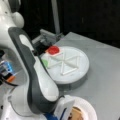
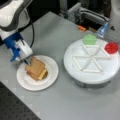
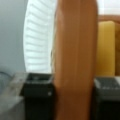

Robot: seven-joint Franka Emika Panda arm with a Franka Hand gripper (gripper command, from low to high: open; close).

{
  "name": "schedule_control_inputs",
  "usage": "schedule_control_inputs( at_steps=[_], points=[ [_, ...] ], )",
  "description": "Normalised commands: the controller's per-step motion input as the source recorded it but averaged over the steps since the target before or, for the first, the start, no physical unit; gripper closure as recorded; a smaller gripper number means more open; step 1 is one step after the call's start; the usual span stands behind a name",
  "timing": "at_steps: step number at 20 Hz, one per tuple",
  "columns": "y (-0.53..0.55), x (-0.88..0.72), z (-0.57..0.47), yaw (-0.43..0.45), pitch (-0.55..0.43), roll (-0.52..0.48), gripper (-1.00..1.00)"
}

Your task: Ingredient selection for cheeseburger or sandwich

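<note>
- End effector [image 2: 27, 61] pinching top toast square [image 3: 75, 62] between black pads [image 3: 37, 97].
- Sandwich [image 2: 36, 70] stacked on white plate [image 2: 51, 77], yellow cheese [image 2: 43, 74] showing.
- Farther: green leaf piece [image 2: 89, 39] and red disc [image 2: 111, 47] on white round tray [image 2: 75, 67].

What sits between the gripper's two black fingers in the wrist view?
A tan toast square, seen edge-on, fills the gap between the gripper's black fingers, above the yellow cheese square and white round plate.

White arm [image 1: 37, 82] with grey panels, blue wrist part, seemingly black end effector [image 3: 72, 100] fingers.
</note>
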Motion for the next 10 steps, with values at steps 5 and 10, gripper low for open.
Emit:
schedule_control_inputs(
  at_steps=[5, 10],
  points=[
    [0.35, -0.35, -0.07, -0.226, -0.277, -0.175, -1.0],
    [0.31, -0.35, -0.02, -0.194, -0.271, -0.168, -1.0]
  ],
)
